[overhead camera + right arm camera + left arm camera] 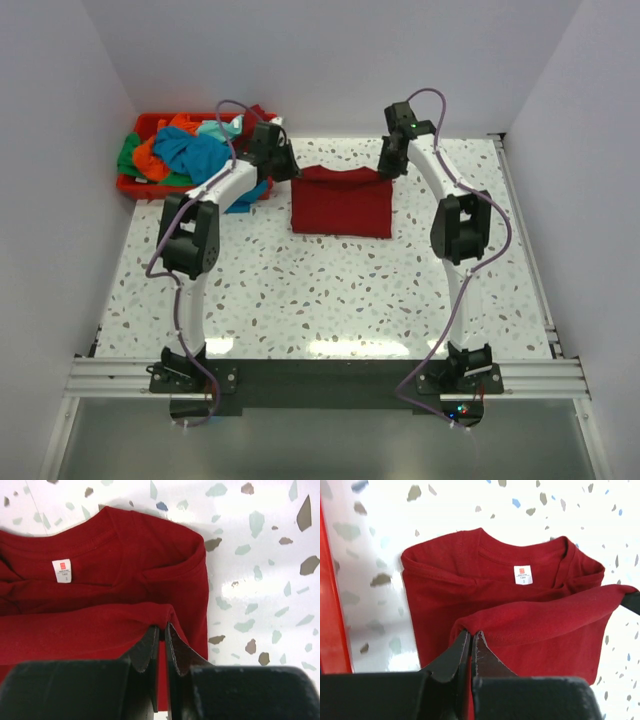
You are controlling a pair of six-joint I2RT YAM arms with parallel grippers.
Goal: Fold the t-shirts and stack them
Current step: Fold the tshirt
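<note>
- Dark red t-shirt [341, 203] lies on the speckled table [330, 300], upper centre of the overhead view, partly folded into a rough rectangle.
- Collar end points toward the top of the frame. The white neck label [522, 574] shows face-up in both wrist views.
- Left gripper [471, 635] is at the shirt's upper left corner, jaws pressed together on a raised fold of the red cloth.
- Right gripper [162, 628] is at the upper right corner, jaws likewise pinched on the same fold.
- The fold stretches as a lifted band between the two grippers, above the flat layers of the shirt. In the left wrist view its far end reaches the right gripper at the right edge of the frame.
- Red plastic bin [127, 185] sits in the upper left of the overhead view, just left of the left arm.
- The bin holds a loose heap: teal blue t-shirt [195, 152], orange t-shirt [150, 158], green t-shirt [128, 155], all crumpled together.
- The heap sits well apart from the dark red t-shirt.
</note>
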